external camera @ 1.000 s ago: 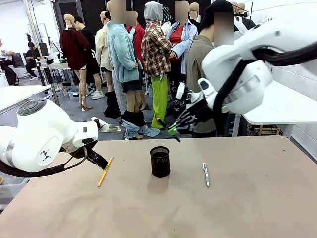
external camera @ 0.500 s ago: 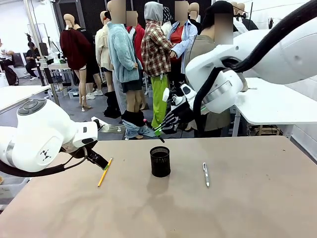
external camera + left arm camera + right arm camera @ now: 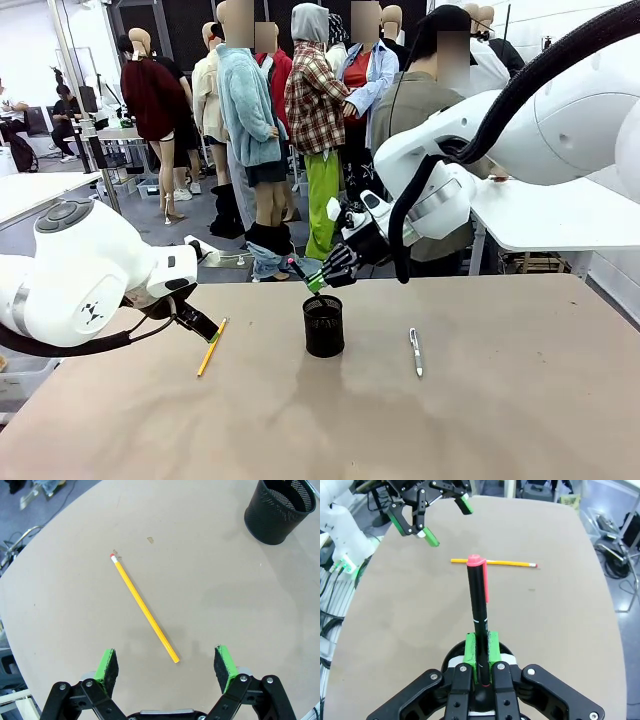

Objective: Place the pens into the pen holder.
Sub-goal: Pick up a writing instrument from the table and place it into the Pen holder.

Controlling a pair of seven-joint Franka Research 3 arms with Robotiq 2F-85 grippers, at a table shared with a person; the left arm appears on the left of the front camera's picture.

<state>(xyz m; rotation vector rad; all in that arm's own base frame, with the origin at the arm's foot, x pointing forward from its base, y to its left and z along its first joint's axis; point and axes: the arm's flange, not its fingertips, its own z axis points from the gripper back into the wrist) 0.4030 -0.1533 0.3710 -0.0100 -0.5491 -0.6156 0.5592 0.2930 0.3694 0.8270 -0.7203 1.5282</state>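
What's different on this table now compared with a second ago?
The right fingers, shut on the black pen with a pink cap, swung leftward and down, bringing it close over the pen holder. The left fingers stayed open over the yellow pencil; it, the silver pen and the pen holder did not move.

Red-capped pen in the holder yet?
Out. The pen is clamped in the right gripper, in the air above the pen holder.

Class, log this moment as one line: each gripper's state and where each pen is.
left gripper: open, above yellow pencil | right gripper: shut on pink-capped pen, above pen holder | silver pen: lying on table
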